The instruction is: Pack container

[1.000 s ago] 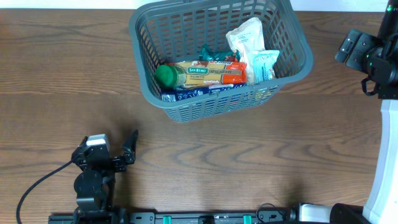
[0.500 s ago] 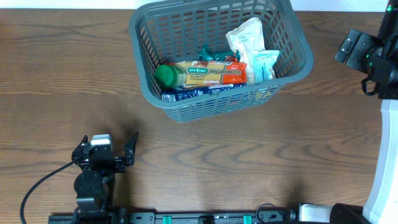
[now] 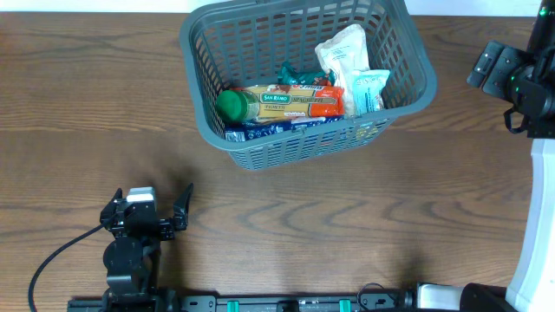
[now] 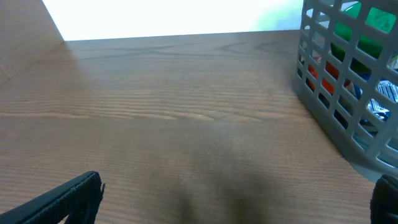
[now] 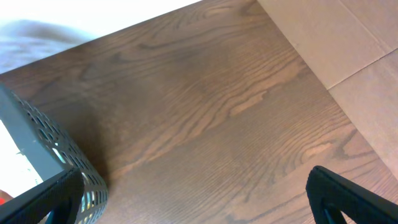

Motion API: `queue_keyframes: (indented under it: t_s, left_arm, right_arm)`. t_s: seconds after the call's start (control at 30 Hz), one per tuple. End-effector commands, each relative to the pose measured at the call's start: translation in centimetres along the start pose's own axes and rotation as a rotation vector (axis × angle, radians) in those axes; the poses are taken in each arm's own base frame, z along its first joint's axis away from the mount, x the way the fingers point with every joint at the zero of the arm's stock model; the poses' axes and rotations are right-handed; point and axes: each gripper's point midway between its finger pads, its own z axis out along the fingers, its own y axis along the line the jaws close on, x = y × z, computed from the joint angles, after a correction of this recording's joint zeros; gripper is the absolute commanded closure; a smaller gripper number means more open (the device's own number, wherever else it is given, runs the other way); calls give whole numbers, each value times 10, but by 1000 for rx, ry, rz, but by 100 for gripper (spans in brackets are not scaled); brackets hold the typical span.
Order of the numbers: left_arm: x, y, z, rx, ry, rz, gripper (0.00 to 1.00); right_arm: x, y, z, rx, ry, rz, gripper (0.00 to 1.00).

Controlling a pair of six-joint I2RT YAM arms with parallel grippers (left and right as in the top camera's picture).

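Two grippers are out over the brown wooden surface point(image 3: 347, 225), and we see that both of them are spread wide. The left gripper point(image 3: 152, 194) sits at the near left side, well apart from the container point(image 3: 286, 147). Its two black fingers point(image 4: 68, 199) stand far from each other, and we see only bare wood between them. A black cable point(image 3: 52, 260) runs from that arm toward the near edge.

The right gripper point(image 3: 496, 62) is up by the far right side, also well apart from the container. From its own camera we see its fingertips point(image 5: 336, 186) out at the two bottom corners, with only wood between them.

The container is a big grey basket with slots in its walls. It sits at the far middle of the surface, turned a little.

Inside it we see a jar with a green lid point(image 3: 231, 106) lying at the left end. It touches a long yellow and red pasta pack point(image 3: 290, 101). A white bag point(image 3: 342, 48) leans up near the right side. A smaller white and blue pack point(image 3: 368, 87) sits just beside it, against the right wall. A teal wrapper point(image 3: 299, 76) peeks out behind the pasta pack, and a blue pack point(image 3: 260, 128) lies under it.

From the left wrist camera we see one corner of the container on the right. Green and red show through its slots.
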Motion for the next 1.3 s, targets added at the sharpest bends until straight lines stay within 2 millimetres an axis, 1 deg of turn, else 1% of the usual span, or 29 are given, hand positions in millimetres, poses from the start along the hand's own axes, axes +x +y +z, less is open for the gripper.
queue_keyframes:
  t_s: [0.0,0.67,0.77,0.87,1.0,1.13,1.2,1.27]
  left_arm:
    - [10,-1,3,0,19,19,1]
    - [10,-1,3,0,19,19,1]
    - [10,-1,3,0,19,19,1]
    - [10,-1,3,0,19,19,1]
    - [10,-1,3,0,19,19,1]
    - [10,-1,3,0,19,19,1]
    - [10,-1,3,0,19,19,1]
    - [10,-1,3,0,19,19,1]
  right_arm:
    - [-2,-5,-1,18,-8,17,1]
    - [-2,-4,0,19,-6,15,1]
    - [-2,-6,3,37,-2,-30,1]
    - [-1,-4,4,34,4,-40,1]
    - [3,6,6,20,12,-65,1]
    - [12,20,8,16,24,-145,1]
    - [12,31,8,-8,11,-163,1]
    - [3,48,4,-47,-41,-164,1]
